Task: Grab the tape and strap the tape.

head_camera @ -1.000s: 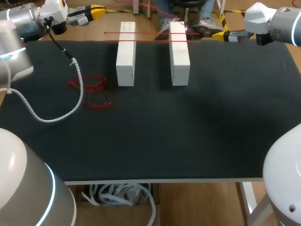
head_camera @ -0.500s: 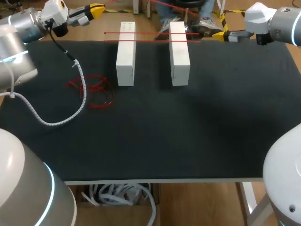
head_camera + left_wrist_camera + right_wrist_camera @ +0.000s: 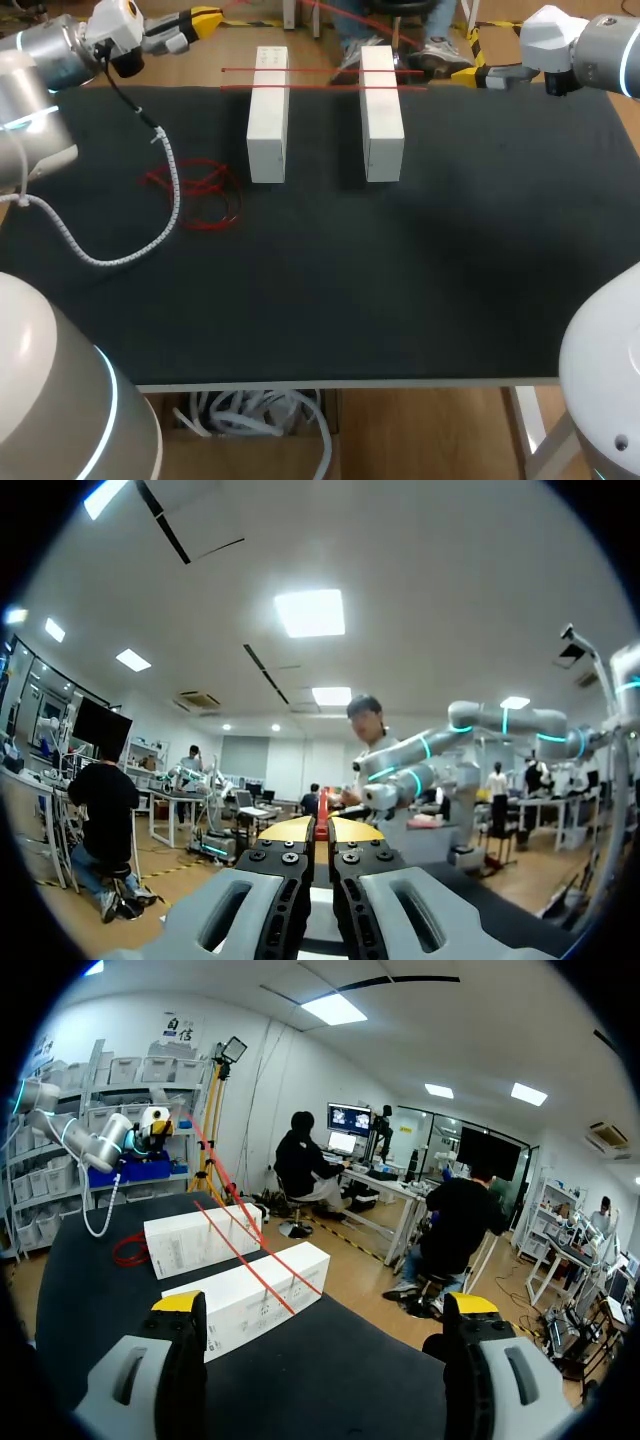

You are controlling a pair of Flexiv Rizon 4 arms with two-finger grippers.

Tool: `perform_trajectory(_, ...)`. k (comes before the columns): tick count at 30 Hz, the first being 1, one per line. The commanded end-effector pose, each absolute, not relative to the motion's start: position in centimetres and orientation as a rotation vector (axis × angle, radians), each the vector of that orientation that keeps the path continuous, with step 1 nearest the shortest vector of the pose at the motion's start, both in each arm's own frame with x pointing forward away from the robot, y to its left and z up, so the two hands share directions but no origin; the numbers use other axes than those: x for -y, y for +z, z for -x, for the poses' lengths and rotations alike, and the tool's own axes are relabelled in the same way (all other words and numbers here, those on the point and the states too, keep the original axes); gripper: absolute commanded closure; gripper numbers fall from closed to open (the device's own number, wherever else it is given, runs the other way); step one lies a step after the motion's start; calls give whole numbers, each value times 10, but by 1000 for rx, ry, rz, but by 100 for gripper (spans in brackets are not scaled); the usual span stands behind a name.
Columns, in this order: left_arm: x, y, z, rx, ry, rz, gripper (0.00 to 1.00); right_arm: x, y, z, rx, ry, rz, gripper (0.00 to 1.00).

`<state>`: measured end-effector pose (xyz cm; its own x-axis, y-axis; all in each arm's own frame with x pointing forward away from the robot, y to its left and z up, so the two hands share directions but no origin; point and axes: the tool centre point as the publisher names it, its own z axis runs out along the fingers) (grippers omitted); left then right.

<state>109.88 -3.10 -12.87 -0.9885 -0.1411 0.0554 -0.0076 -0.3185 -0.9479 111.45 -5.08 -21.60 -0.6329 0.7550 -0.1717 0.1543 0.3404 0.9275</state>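
1. Red tape lies in a loose, tangled pile (image 3: 200, 195) on the black table (image 3: 400, 280). It is on the left side, just beside the left white box (image 3: 268, 115).
2. Two white boxes lie side by side at the far part of the table. The right white box (image 3: 382, 115) is a little apart from the left one.
3. Two red tape strips (image 3: 320, 88) stretch straight across the far ends of both boxes, one close behind the other.
4. The left gripper (image 3: 205, 20) hangs over the far left corner of the table, well apart from the pile. In its own wrist view the left gripper (image 3: 320, 830) has its two yellow tips squeezed close, with a piece of red tape (image 3: 320, 825) pinched between them.
5. The right gripper (image 3: 480, 76) hangs by the far right edge of the table. Its fingers are spread wide with nothing between them. In its wrist view the right gripper (image 3: 325, 1305) looks toward both boxes and the pile (image 3: 130, 1250).
6. A white curly cable (image 3: 120, 255) hangs from the left arm in a loop in the air above the table.
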Motion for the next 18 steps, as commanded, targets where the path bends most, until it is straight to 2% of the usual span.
perform_trajectory(1,31,-129,-1098,-1781,-2477,196,100,51,-216,-1116,-2015,1297,-791,0)
perform_trajectory(18,31,-129,-1098,-1781,-2477,196,100,52,-211,-1104,-1867,854,-597,0)
